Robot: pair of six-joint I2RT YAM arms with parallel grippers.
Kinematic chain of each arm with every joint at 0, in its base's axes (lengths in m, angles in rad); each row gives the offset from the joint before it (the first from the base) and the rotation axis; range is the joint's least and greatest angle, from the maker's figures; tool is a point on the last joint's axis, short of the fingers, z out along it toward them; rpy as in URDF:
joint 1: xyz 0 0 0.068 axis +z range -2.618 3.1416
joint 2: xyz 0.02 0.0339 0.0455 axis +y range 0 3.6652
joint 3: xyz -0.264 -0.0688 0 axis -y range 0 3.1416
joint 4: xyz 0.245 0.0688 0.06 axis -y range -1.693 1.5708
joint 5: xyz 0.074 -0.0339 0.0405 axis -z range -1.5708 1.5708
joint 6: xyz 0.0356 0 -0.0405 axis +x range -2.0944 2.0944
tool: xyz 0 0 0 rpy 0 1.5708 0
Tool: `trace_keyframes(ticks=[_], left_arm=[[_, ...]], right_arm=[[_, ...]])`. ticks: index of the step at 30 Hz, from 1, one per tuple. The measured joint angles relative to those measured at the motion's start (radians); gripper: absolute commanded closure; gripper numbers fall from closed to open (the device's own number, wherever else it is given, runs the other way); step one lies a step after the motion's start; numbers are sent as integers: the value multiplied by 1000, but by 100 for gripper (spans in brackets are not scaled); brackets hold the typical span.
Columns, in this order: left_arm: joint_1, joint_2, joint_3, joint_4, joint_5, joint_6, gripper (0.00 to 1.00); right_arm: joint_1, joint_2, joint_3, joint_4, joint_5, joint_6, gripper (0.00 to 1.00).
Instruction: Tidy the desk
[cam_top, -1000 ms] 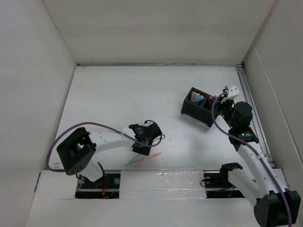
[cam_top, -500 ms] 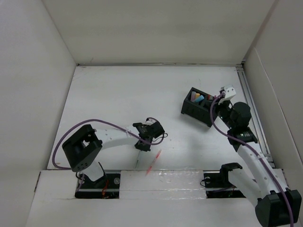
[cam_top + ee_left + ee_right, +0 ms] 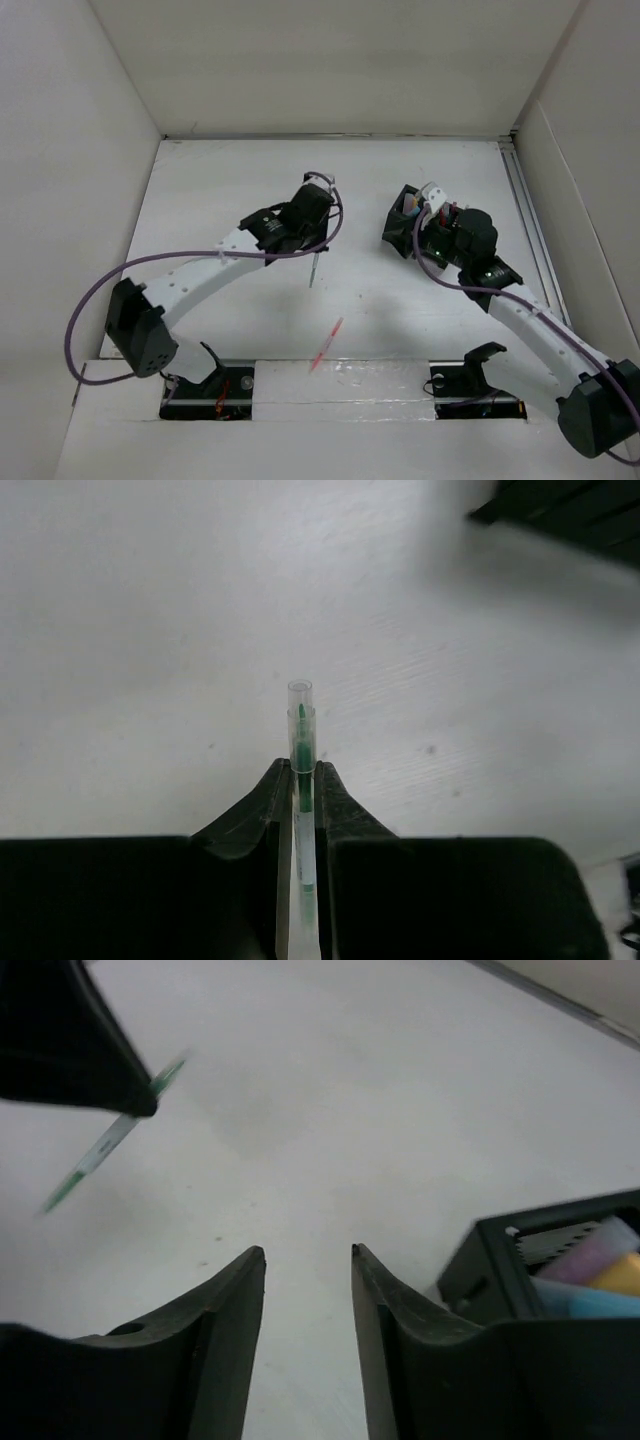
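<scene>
Left end effector (image 3: 302, 770) clamped on green pen (image 3: 301, 725) | right end effector (image 3: 308, 1252) jaws apart, empty | near black organizer (image 3: 482, 1260)

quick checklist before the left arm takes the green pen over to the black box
1. green pen clamped in left claw: ok.
2. pen off the desk: ok, it hangs above it.
3. path to the box free: not ok, the open right claw hovers beside it.
4. free slot in the box: cannot tell, coloured items fill the part that shows.
5. red pen put away: not ok, it lies near the front edge.
</scene>
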Motion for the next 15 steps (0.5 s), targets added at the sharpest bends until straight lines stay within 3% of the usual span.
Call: trace_keyframes(ticks=[7, 12, 13, 15], left_arm=[[8, -163, 64, 184, 181, 36, 100], [8, -176, 45, 274, 285, 39, 100], [8, -180, 26, 290, 315, 39, 100], [8, -183, 18, 300, 323, 39, 100]], right_arm=[[137, 137, 81, 86, -123, 19, 39], [151, 161, 87, 246, -157, 84, 40], [151, 167, 87, 277, -160, 98, 46], [150, 180, 87, 332, -175, 123, 46]])
